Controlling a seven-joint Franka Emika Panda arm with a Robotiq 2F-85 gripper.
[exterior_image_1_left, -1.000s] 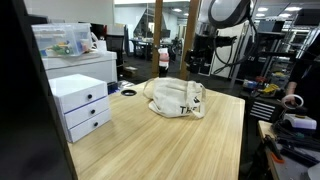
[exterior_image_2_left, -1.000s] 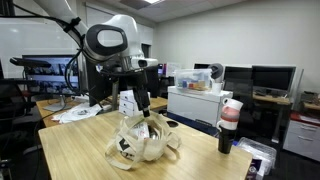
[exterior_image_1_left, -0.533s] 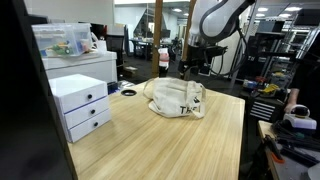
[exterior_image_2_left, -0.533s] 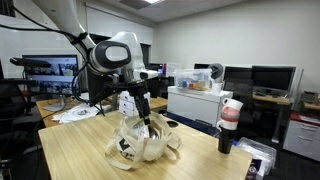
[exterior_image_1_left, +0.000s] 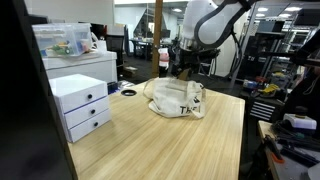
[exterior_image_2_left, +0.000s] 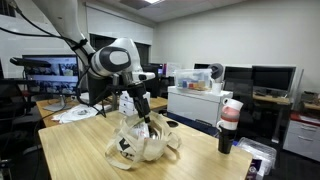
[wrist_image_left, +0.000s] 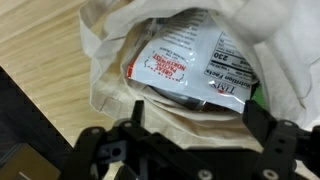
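A cream canvas tote bag with dark lettering lies on the light wooden table; it also shows as bag. My gripper hangs open just above the bag's mouth, fingers spread to either side. Inside the bag lies a white and red snack packet, with a dark item under it. In both exterior views the gripper points down over the bag. Nothing sits between the fingers.
A white three-drawer unit stands on the table's side, with a clear bin of items on a cabinet behind it. A red and white cup stack on a dark bottle stands near a table corner. Desks and monitors surround.
The arm has swung over and lowered toward the bag's opening. The gripper stays open and the bag has not moved.
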